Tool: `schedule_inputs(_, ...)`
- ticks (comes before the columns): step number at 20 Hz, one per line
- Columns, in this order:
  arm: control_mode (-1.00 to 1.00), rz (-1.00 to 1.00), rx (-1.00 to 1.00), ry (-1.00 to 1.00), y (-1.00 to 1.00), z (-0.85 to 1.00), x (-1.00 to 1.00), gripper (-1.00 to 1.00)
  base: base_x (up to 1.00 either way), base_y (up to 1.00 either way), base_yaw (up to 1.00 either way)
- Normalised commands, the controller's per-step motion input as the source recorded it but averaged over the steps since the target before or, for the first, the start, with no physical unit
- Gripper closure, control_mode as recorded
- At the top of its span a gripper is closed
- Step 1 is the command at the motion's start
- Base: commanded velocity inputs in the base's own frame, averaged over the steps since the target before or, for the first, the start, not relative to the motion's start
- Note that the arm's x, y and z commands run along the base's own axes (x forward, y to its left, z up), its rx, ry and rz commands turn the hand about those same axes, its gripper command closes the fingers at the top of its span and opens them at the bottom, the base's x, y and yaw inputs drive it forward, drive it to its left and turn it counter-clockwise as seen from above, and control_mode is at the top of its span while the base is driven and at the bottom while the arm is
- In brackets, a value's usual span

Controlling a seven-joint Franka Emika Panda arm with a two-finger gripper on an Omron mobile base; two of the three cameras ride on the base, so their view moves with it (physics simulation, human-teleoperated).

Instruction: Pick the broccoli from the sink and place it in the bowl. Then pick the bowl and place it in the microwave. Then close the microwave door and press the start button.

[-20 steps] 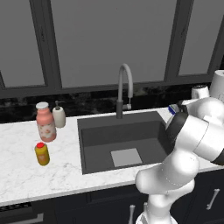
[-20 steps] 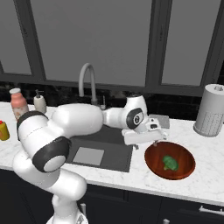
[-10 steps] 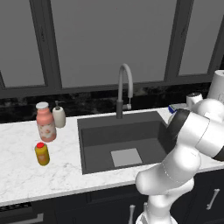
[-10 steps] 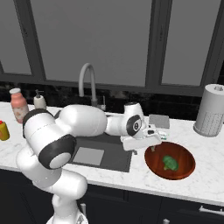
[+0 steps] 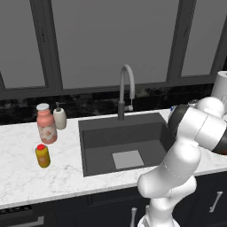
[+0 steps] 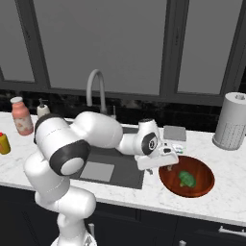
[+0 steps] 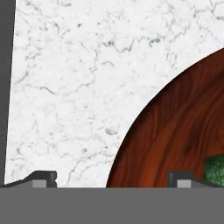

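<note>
The knobbly green broccoli point(image 6: 187, 179) lies inside the wide, glossy reddish-brown bowl point(image 6: 202, 184) on the white marbled bench point(image 6: 226, 162) just right of the dark sink point(image 5: 128, 133), while the bent white arm holds the empty claw point(image 6: 166, 164), jaws spread wide, low over the bowl's left rim.

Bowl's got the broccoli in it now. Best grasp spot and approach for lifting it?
Probably the bowl's rim on its sink-side edge, from above: it is wide and shallow, so only the thin wall fits between the jaws. In the hand view the open gripper straddles that edge, one finger over the counter, one inside. The broccoli sits mid-bowl, off that rim.
</note>
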Motion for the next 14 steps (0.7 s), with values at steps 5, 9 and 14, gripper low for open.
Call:
schedule_inputs(5, -1.0, 0.0, 0.0, 0.0, -0.17, -0.3, 0.0, -1.0, 0.0, 0.0, 0.0)
schedule_inputs(9, -1.0, 0.0, 0.0, 0.0, 0.0, -0.17, 0.0, 1.0, 0.0, 0.0, 0.0)
schedule_inputs(14, -1.0, 0.0, 0.0, 0.0, 0.0, 0.0, 0.0, 1.0, 0.0, 0.0, 0.0)
